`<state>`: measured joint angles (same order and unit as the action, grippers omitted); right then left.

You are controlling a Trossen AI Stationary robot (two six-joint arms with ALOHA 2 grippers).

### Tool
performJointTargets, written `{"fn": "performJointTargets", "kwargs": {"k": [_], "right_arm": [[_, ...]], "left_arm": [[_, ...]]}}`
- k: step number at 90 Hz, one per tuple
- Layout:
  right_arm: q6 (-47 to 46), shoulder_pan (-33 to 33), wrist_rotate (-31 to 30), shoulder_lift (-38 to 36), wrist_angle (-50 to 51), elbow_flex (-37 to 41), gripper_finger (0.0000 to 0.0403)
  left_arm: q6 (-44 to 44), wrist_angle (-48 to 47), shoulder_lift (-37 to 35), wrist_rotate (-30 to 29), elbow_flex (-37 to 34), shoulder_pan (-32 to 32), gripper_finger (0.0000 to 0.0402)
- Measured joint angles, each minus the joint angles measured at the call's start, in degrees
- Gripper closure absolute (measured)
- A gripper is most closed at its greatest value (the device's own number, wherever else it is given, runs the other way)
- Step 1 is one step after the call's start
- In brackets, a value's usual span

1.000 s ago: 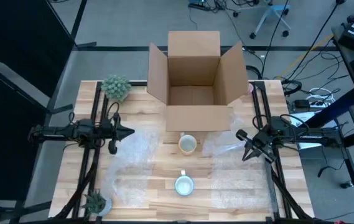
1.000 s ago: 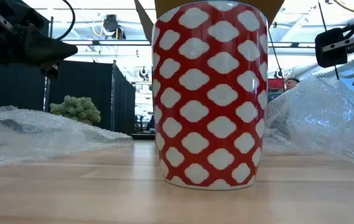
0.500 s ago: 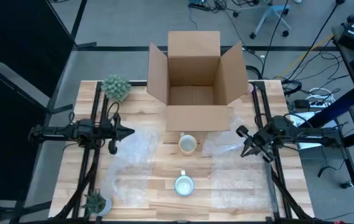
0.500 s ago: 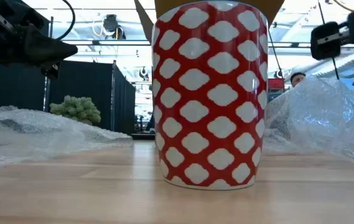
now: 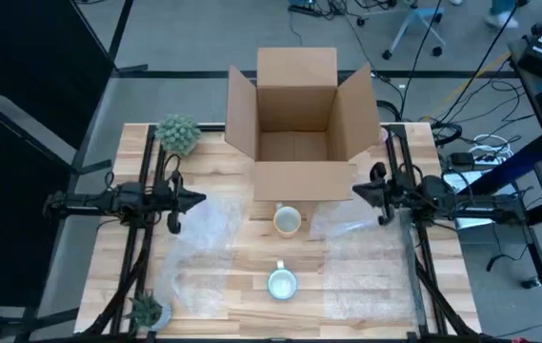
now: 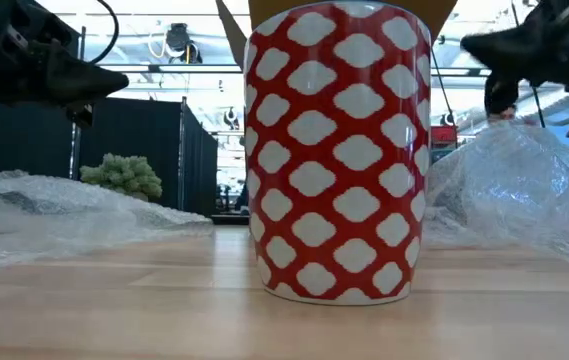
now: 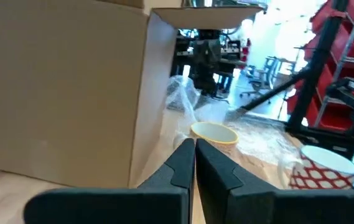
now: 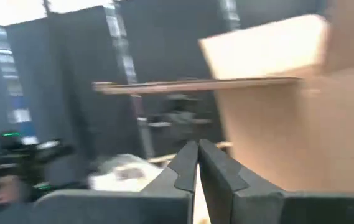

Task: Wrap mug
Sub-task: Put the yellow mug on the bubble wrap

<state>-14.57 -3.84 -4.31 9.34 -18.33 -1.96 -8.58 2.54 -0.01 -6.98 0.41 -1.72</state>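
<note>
Two mugs stand upright on their bases on the wooden table: a yellow-rimmed mug (image 5: 288, 221) just before the box, and a red-and-white patterned mug (image 5: 281, 283) nearer the front edge, which fills the low view (image 6: 339, 150). Sheets of bubble wrap lie flat to the left (image 5: 206, 246) and to the right (image 5: 361, 250) of the mugs. My left gripper (image 5: 201, 200) hovers shut over the left sheet's far edge, pointing toward the mugs. My right gripper (image 5: 354, 191) hovers shut by the box's front right corner, pointing left.
An open cardboard box (image 5: 299, 124) stands at the far middle of the table, its flaps raised. One small plant (image 5: 177, 133) stands at the far left and another (image 5: 147, 310) at the near left corner. Bare wood shows between the two mugs.
My right gripper has swung from above the right bubble wrap toward the far edge, and turned from pointing diagonally toward the near left to pointing left by the box's front right corner. The mugs, the wrap and my left gripper have stayed put.
</note>
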Motion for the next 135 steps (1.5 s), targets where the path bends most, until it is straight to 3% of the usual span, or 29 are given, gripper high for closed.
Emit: {"fn": "performJointTargets", "kwargs": {"k": [19, 37, 49, 63, 79, 95, 104, 112, 126, 135], "right_arm": [[0.6, 3.3, -0.3, 17.5, 5.0, -10.8, 0.0402], [0.7, 11.3, -3.3, 35.5, 26.0, -28.8, 0.0403], [-2.1, 18.7, -8.0, 44.2, 35.5, -35.1, 0.0403], [-8.3, 28.9, -14.3, 51.3, 31.9, -36.9, 0.0403], [-7.6, 38.0, -27.0, 60.4, 22.8, -38.1, 0.0403], [3.8, 35.7, -28.8, 70.8, 10.2, -38.2, 0.0403], [11.7, 32.6, -28.5, 74.1, 10.2, -41.3, 0.04], [18.1, 30.7, -27.6, 76.1, 16.5, -47.7, 0.0387], [20.0, 27.8, -18.4, 81.2, 35.8, -60.7, 0.0339], [19.1, 26.2, -19.1, 85.3, 48.2, -68.4, 0.0302]], "left_arm": [[0.0, 0.1, 0.0, 0.0, 0.2, 0.0, 0.0402], [-0.1, 0.0, 0.0, 0.0, 0.3, 0.0, 0.0402], [-0.1, 0.0, 0.0, 0.0, 0.3, 0.0, 0.0402], [-0.1, 0.0, 0.0, 0.1, 0.4, 0.0, 0.0402], [-0.1, 0.0, 0.0, 0.0, 0.4, 0.0, 0.0402], [-0.1, 0.1, 0.0, -1.1, 0.4, 0.0, 0.0402], [-0.1, 0.1, 0.0, -1.5, 0.5, 0.0, 0.0402], [-0.1, 0.0, 0.0, -1.5, 0.5, 0.0, 0.0402], [-0.1, 0.0, 0.0, -1.6, 0.5, 0.0, 0.0402], [-0.1, 0.0, 0.0, -1.6, 0.5, 0.0, 0.0402]]}}
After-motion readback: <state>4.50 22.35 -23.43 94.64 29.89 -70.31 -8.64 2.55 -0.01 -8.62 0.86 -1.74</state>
